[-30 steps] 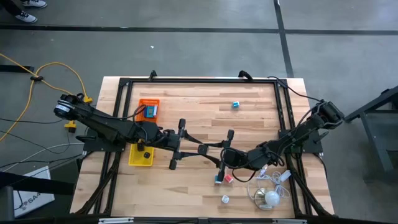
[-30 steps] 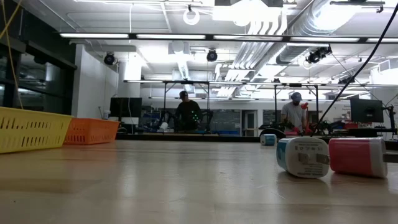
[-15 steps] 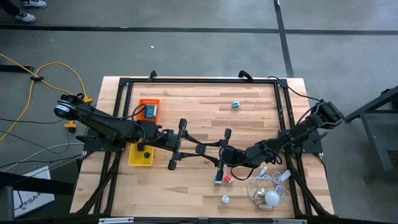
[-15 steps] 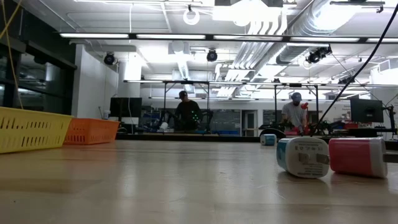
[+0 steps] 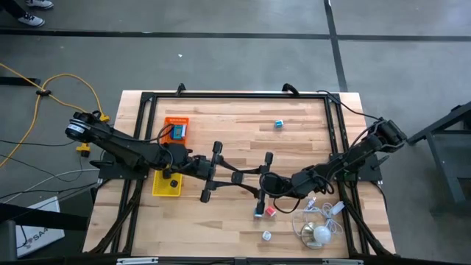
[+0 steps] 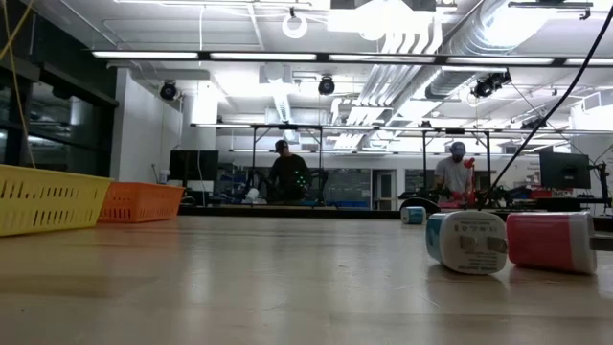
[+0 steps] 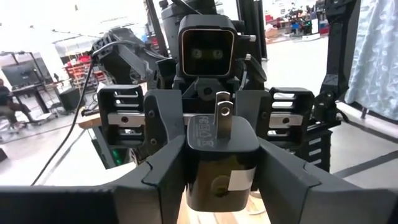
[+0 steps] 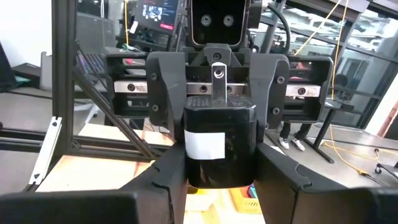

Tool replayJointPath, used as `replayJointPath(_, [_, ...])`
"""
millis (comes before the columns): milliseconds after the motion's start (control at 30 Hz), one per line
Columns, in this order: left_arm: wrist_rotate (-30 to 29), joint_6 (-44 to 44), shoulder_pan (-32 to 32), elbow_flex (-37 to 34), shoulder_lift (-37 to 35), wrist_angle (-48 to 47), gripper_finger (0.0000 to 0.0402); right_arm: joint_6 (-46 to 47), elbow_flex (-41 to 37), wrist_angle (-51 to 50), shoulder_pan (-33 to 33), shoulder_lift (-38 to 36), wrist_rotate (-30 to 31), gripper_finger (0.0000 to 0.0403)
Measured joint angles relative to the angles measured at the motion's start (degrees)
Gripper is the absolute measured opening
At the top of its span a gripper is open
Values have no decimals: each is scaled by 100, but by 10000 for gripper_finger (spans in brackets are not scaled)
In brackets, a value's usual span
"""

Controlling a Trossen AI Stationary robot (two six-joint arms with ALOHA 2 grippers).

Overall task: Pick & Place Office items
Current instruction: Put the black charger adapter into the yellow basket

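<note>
- Two pairs of dark fingers [image 7: 163,177] meet on one item: a stubby black plug adapter [image 7: 222,163] of hard plastic, with a metal prong and a small white label.
- The left gripper [image 5: 223,174] has its fingers pressed flat against the adapter's two sides, partly closed to the body's width.
- The right gripper [image 5: 259,181] faces it head-on. Its fingers [image 8: 278,169] are closed narrowly on the same adapter from the far end.
- The adapter is held clear of the wooden table [image 5: 309,140], near its middle, between the two arms. This reads as a hand-over in progress.
- Handling, as a judgement: the adapter is light, rigid and smooth-skinned, so it could twist or slip under a light pinch.
- The flat side faces give the surest hold. The prong is best left free, as it offers a narrow seat.
- Other office items lie loose on the table: a small teal block [image 5: 279,124] towards the far edge, and a pink block [image 5: 269,211] and a white block [image 5: 266,235] near the right arm.
- A flat orange tray [image 5: 176,122] and a flat yellow tray [image 5: 160,189] sit beside the left arm, likely as the drop places.
</note>
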Motion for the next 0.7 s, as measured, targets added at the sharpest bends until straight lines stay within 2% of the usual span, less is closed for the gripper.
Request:
replayJointPath(167, [-7, 11, 0, 0, 2, 0, 145, 7, 0, 3, 0, 0, 9, 133])
replayJointPath(533, [-6, 4, 0, 0, 1, -2, 148, 7, 2, 0, 0, 0, 5, 134])
replayJointPath(700, [-2, -7, 0, 0, 2, -4, 148, 43, 2, -2, 0, 0, -8, 163])
